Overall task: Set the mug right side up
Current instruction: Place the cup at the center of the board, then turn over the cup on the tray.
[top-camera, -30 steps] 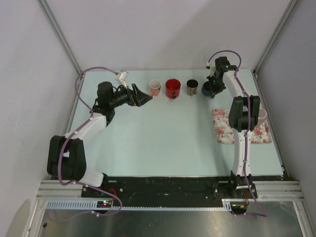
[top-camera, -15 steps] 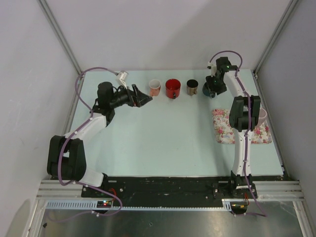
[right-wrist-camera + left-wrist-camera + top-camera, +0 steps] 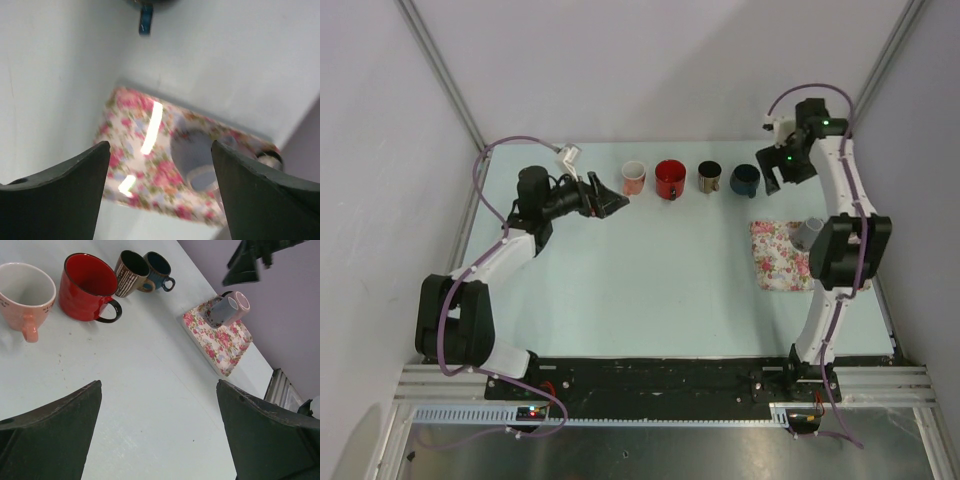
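**Right gripper [image 3: 778, 178] clear of upright blue mug [image 3: 745, 180]**

Right gripper jaws spread, holding nothing, just beside the blue mug. The mug stands mouth-up next to the striped mug [image 3: 710, 177]. Left gripper [image 3: 613, 201] jaws spread, near the pink mug [image 3: 634, 177]. A grey mug [image 3: 808, 231] rests on the floral mat [image 3: 775, 262]

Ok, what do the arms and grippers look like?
The left arm and right arm match: white links, black joints, a purple cable along each. The left gripper and right gripper have black, wedge-shaped fingers. Green lights glow near the right wrist.
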Available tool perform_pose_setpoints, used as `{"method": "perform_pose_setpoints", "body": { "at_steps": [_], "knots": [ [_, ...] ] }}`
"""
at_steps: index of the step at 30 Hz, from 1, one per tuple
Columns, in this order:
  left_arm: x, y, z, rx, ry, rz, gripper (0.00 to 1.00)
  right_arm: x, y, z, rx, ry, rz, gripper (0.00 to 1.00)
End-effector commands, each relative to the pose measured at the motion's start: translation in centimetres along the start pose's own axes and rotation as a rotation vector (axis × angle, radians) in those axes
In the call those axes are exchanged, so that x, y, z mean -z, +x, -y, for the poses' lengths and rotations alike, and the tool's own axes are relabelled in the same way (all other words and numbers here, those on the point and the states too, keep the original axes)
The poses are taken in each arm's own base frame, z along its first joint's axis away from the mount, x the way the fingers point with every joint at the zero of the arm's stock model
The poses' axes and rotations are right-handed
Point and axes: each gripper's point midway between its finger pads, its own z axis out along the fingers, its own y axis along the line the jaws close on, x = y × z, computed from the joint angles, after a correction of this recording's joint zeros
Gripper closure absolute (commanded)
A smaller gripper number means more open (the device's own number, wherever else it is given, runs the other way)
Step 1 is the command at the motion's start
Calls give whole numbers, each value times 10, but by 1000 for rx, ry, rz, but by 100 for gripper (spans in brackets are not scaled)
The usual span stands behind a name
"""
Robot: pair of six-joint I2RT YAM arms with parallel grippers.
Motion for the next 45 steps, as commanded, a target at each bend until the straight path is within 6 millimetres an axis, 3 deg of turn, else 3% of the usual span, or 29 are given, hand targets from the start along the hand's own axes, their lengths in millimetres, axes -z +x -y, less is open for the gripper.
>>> {"method": "perform_pose_setpoints", "body": {
  "at_steps": [1, 7, 14, 24, 34, 45],
  "knots": [
    [6, -2, 12, -64, 56, 0, 0, 59, 47, 11, 228, -30, -130, 12],
    [7, 12, 17, -84, 94, -34, 1, 67, 86, 41, 299, 6, -272, 10],
    [12, 27, 21, -109, 117, -58, 2, 48, 107, 65, 244, 22, -327, 10],
    [14, 34, 19, -109, 112, -66, 2, 10, 121, 53, 53, -4, -342, 11],
    [15, 34, 20, -114, 108, -61, 2, -12, 131, 51, -34, 4, -334, 15],
    [14, 36, 17, -105, 99, -67, 2, -27, 132, 59, -33, 44, -318, 30]
  ]
}}
